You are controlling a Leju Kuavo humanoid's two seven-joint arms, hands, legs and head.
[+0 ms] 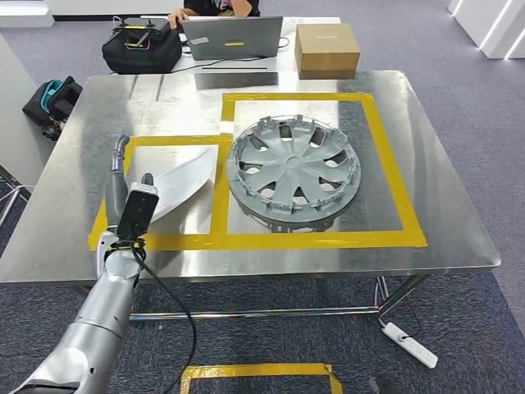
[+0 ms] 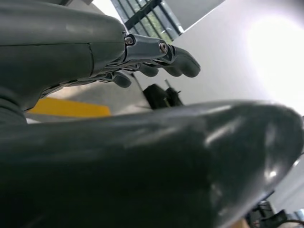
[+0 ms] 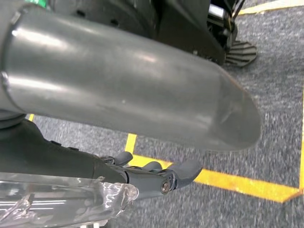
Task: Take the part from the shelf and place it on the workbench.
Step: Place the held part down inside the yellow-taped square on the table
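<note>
A curved silver sheet part (image 1: 185, 174) lies on the metal workbench (image 1: 433, 139), inside the smaller yellow-taped square at the left. My left hand (image 1: 120, 185) stands at the part's left edge, over the tape, fingers pointing up. In the left wrist view its fingers (image 2: 172, 59) stretch out apart from the thick thumb (image 2: 179, 161), with nothing between them. A grey wheel cover (image 1: 294, 172) lies in the larger taped square to the right. My right hand (image 3: 125, 80) hangs over the carpet, its fingers (image 3: 161, 178) straight and holding nothing.
Behind the workbench, a second table carries a laptop (image 1: 232, 37), a cardboard box (image 1: 326, 49) and a black bag (image 1: 141, 48), with a person's hand (image 1: 176, 15) beside them. A white power strip (image 1: 412, 343) and yellow tape (image 1: 260, 371) lie on the floor.
</note>
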